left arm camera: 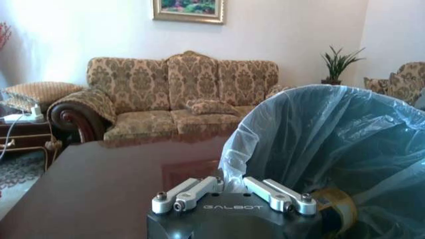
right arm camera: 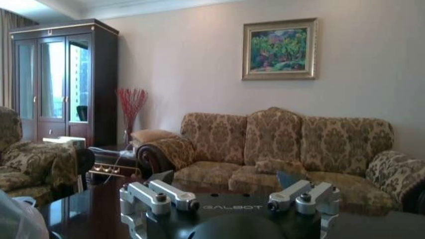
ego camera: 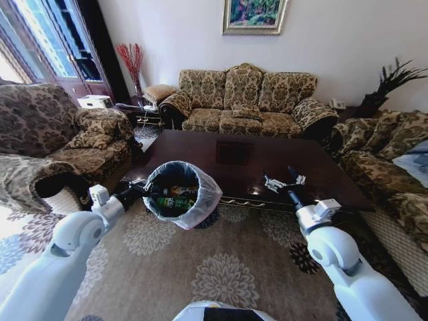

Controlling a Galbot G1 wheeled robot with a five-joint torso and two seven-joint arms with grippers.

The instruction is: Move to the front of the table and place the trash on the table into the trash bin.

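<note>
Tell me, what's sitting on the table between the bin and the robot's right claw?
Nothing: in the head view, only bare glossy table lies between the trash bin, held by the left gripper, and the open right gripper.

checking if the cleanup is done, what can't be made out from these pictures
- Trash bin contents, head view: a green label and an orange-yellow item show inside; anything beneath or behind them is hidden, so the item count is unclear.
- Left gripper grip on the bin, left wrist view: the liner covers the contact.
- Table near edge, head view: partly behind the bin and the open right gripper.
</note>
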